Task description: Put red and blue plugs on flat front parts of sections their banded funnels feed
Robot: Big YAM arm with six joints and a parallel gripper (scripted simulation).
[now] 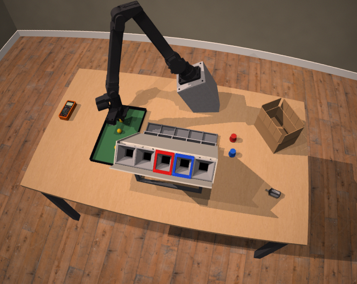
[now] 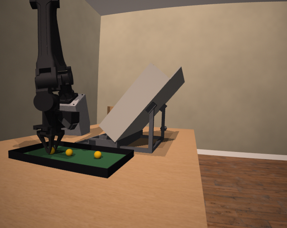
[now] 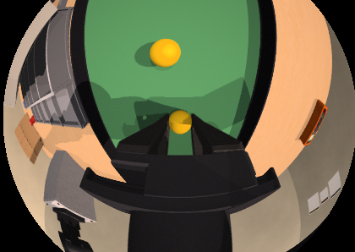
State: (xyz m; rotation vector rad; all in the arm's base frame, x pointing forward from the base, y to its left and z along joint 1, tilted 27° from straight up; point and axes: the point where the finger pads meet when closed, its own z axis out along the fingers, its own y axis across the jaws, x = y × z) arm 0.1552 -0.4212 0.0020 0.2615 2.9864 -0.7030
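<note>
Yellow, one marble (image 1: 121, 120) (image 2: 52, 150) (image 3: 180, 122) sits pinched between the fingertips of the gripper (image 1: 118, 119) (image 2: 50, 151) (image 3: 180, 123), low inside the green-floored tray (image 1: 102, 142) (image 2: 89, 160) (image 3: 127, 75); another marble (image 1: 119, 130) (image 2: 69, 152) (image 3: 165, 52) lies nearby, apart from it.

Warm light (rather dim), distinct shadows.
</note>
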